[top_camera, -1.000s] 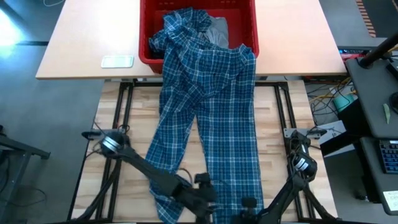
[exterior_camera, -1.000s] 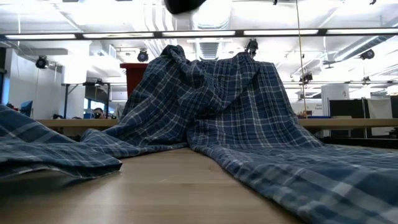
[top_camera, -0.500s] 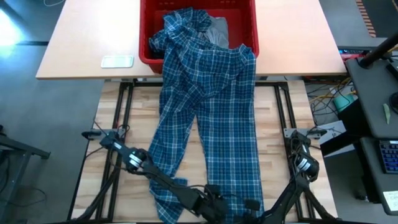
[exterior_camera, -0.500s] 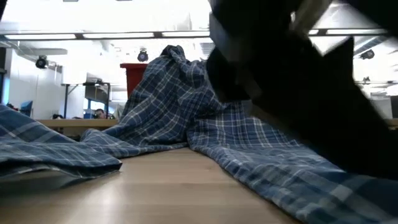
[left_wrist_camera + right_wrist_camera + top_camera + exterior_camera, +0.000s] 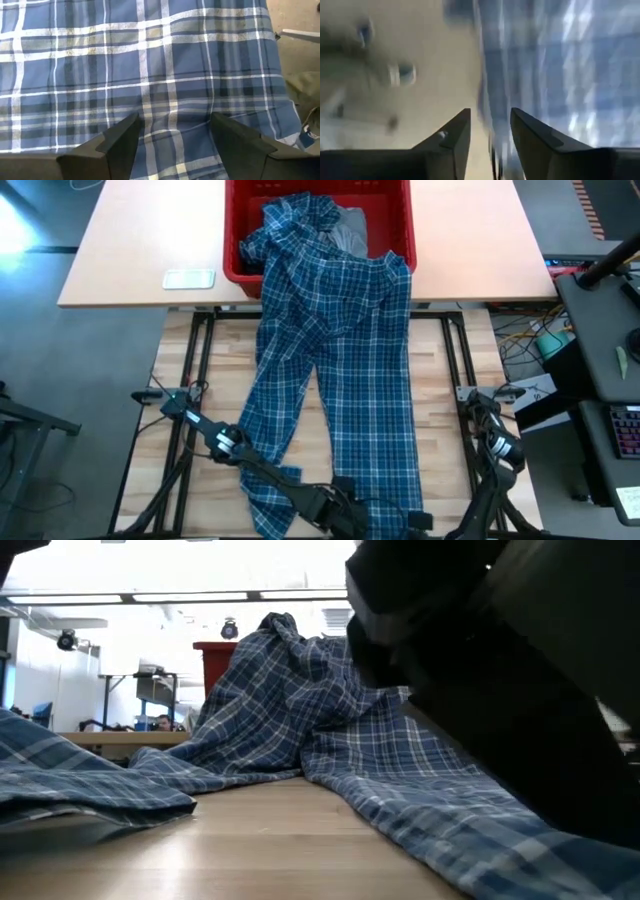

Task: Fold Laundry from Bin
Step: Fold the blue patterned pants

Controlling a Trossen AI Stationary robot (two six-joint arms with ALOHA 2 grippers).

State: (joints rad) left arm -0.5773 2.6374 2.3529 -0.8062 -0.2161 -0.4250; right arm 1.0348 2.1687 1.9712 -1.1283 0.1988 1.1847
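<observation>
Hovering over plaid garment's [image 5: 150,75] near hem, left end effector [image 5: 172,142] stands apart, nothing between fingers; judged lining up for grasp. Right end effector [image 5: 490,132] also apart, empty, by cloth's edge. Garment trails from red bin [image 5: 395,200] down across wooden surface [image 5: 445,395], likely mid-pull-out. High view alone shows grey garment [image 5: 350,228] in bin; low view shows fabric humped over bin rim.

Bright overhead strip lighting, glare behind; right wrist view motion-blurred.
</observation>
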